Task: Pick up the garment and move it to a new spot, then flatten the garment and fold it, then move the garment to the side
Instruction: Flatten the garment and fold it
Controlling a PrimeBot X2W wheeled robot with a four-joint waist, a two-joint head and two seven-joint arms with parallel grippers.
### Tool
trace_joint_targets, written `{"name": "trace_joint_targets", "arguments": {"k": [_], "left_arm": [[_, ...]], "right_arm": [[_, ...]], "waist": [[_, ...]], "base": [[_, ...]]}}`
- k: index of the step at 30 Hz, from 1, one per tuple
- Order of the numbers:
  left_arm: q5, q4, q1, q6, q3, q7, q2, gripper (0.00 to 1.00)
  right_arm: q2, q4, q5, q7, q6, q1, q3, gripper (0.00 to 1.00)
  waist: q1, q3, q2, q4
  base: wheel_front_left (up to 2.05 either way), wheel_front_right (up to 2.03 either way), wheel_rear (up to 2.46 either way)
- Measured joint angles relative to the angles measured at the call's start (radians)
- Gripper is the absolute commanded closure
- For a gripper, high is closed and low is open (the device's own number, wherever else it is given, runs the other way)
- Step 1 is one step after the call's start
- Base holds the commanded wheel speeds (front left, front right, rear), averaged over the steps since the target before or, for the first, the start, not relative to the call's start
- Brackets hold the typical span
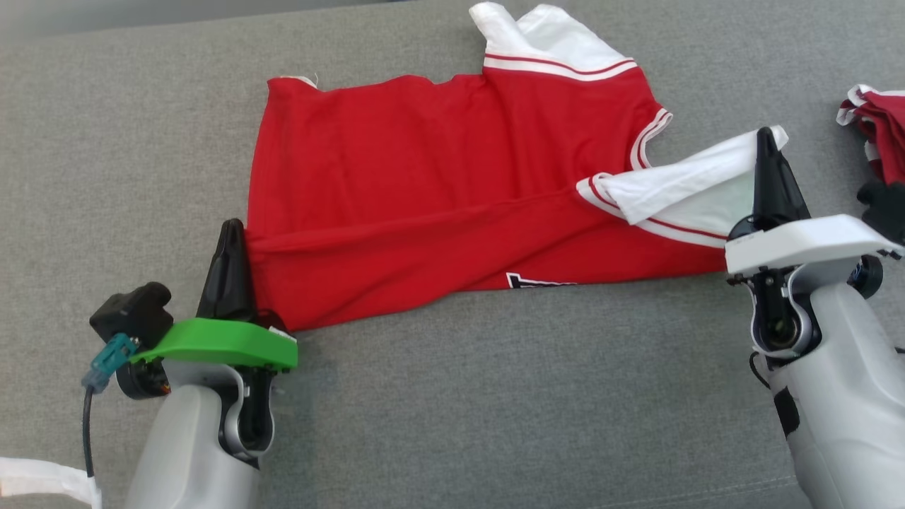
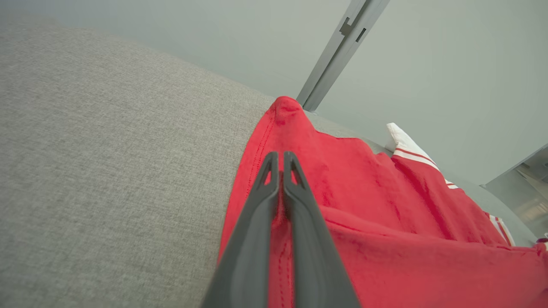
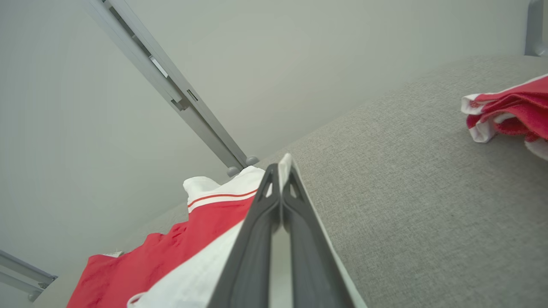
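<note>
Nearest us, the left end effector (image 1: 231, 237) is clamped tight on the red hem corner (image 1: 272, 311). Across the bench (image 1: 495, 396), the right end effector (image 1: 767, 145) is pinched closed on the white sleeve (image 1: 679, 187). The garment (image 1: 438, 184) lies spread between them, long axis left to right, its body stretching away from both.

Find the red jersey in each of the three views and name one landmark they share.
Head view: red jersey lies centre, spread across the grey surface.
Left wrist view: lower right, its hem pinched in the left claw.
Right wrist view: lower left, its near white sleeve pinched in the right claw.
Shared landmark: the far white sleeve with red stripes.
</note>
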State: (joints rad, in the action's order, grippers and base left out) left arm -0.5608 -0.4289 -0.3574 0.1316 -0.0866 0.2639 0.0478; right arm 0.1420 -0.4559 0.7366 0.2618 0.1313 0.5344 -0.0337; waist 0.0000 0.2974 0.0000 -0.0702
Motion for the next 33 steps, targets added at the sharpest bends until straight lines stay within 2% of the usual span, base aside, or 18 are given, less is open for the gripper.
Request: {"name": "trace_joint_targets", "arguments": {"k": [6, 7, 8, 9, 10, 11, 16, 21, 28, 33], "left_arm": [[0.008, -0.027, -0.071, 0.000, -0.014, 0.000, 0.002, 1.00], [0.007, -0.025, -0.079, 0.000, -0.016, 0.000, 0.003, 1.00], [0.007, -0.023, -0.088, 0.000, -0.019, 0.000, 0.006, 1.00], [0.007, -0.022, -0.095, 0.000, -0.019, 0.000, 0.008, 0.93], [0.007, -0.021, -0.098, 0.000, -0.015, 0.000, 0.010, 0.36], [0.009, -0.021, -0.100, 0.000, -0.010, 0.000, 0.010, 0.00], [0.050, 0.002, -0.096, 0.000, 0.048, 0.000, 0.009, 0.00], [0.080, 0.007, -0.020, 0.000, 0.040, 0.000, 0.005, 0.00], [0.095, -0.018, 0.061, 0.000, 0.002, 0.000, 0.004, 0.00], [0.106, -0.050, 0.065, 0.000, -0.013, 0.002, 0.004, 0.00]], "right_arm": [[0.002, -0.085, -0.063, 0.000, 0.000, 0.105, 0.009, 0.99], [0.001, -0.092, -0.071, 0.000, 0.000, 0.113, 0.010, 0.89], [-0.002, -0.097, -0.080, 0.000, 0.000, 0.120, 0.015, 0.51], [-0.002, -0.098, -0.096, 0.000, 0.000, 0.124, 0.019, 0.00], [0.001, -0.097, -0.109, 0.000, 0.000, 0.126, 0.016, 0.00], [0.001, -0.092, -0.123, 0.000, 0.000, 0.127, 0.016, 0.00], [0.014, 0.003, -0.268, 0.000, 0.000, 0.090, 0.057, 0.00], [0.016, 0.065, -0.420, 0.001, 0.000, -0.028, 0.074, 0.00], [-0.011, 0.056, -0.500, 0.001, 0.000, -0.153, 0.111, 0.00], [-0.030, 0.026, -0.533, 0.001, 0.000, -0.174, 0.137, 0.00]], "waist": [[0.0000, 0.056, 0.0000, 0.007], [0.0000, 0.062, 0.0000, 0.008], [0.0000, 0.070, 0.0000, 0.009], [0.0000, 0.077, 0.0000, 0.010], [0.0000, 0.083, 0.0000, 0.011], [0.0000, 0.087, 0.0000, 0.012], [0.0000, 0.091, 0.0000, 0.014], [0.0000, 0.075, 0.0000, 0.013], [0.0000, 0.063, 0.0000, 0.006], [0.0000, 0.076, 0.0000, 0.005]], "base": [[0.00, 0.00, 0.00], [0.00, 0.00, 0.00], [0.00, 0.00, 0.00], [0.00, 0.00, 0.00], [0.00, 0.00, 0.00], [0.00, 0.00, 0.00], [0.00, 0.00, 0.00], [0.00, 0.00, 0.00], [0.00, 0.00, 0.00], [0.00, 0.00, 0.00]]}}
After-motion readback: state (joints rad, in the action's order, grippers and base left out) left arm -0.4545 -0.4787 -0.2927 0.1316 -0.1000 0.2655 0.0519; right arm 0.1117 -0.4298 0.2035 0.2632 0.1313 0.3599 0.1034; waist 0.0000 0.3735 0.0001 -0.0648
